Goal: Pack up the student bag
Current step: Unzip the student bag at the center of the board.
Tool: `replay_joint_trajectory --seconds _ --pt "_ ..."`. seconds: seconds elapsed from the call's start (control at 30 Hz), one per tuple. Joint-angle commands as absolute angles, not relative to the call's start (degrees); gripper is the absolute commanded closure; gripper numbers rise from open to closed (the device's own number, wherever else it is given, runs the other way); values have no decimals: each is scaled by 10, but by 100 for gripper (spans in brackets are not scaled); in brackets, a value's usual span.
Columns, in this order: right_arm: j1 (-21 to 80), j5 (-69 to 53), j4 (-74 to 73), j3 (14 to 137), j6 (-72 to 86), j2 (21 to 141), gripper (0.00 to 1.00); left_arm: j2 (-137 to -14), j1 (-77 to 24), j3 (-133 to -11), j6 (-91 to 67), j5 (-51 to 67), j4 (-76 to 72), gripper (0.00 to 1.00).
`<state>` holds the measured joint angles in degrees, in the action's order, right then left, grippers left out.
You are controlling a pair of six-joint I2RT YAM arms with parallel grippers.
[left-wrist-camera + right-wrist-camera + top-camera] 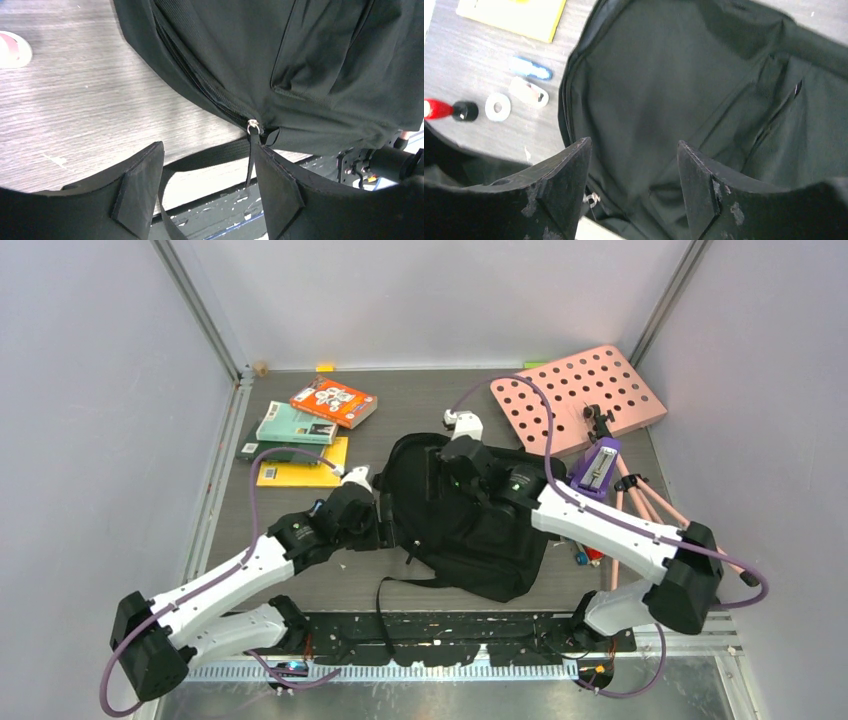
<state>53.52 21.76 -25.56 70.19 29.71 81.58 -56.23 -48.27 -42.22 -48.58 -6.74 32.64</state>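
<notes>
The grey wood-grain tabletop (330, 585) carries everything. The student bag (470, 540), a large black soft fabric backpack, lies between the two arms. It is directly under the right pincer (633, 144) and just ahead of and to the right of the left pincer (207, 147). The right pincer's jaws stand apart over the bag's open dark panel, holding nothing. The left pincer's jaws are also apart and empty, with a black webbing strap (210, 155) running across the gap beyond them. A small silver zip slider (253, 125) sits just above its right fingertip.

Far beyond the right pincer, to its right, lies a pink flat board with round holes (585, 390). Beyond the left pincer lie four books: a yellow flat one (305, 465) nearest, a teal one (295, 425) on a dark green one behind it, and an orange one with white pictures (335, 402) farthest. Their lettering is too small to read.

Right of the right pincer stands a purple wedge-shaped device (597, 465).

In the right wrist view, left of that pincer, lie a red marker with a black cap (439, 109), a blue capsule-shaped piece (530, 68), a white clip (528, 92) and a white ring (498, 106).
</notes>
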Motion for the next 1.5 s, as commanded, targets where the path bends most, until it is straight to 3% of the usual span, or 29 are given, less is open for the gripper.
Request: replay_joint_trajectory --seconds 0.0,0.17,0.3,0.5,0.87,1.27,1.47 --pt "537 167 -246 647 360 729 32 -541 -447 -430 -464 -58 280 31" --pt "565 146 -262 610 407 698 33 -564 -399 -412 -467 -37 234 33" --pt "646 229 -305 623 425 722 31 -578 -380 -397 -467 -32 209 33" --pt "759 349 -379 702 430 831 27 -590 -354 -374 -472 -5 177 33" --pt "799 410 -485 817 405 977 25 -605 -333 -354 -467 -5 145 33" --pt "818 458 -597 909 404 1090 38 -650 -327 -364 -459 10 115 33" --pt "825 489 -617 918 411 1084 64 -665 -324 -363 -459 21 103 33"
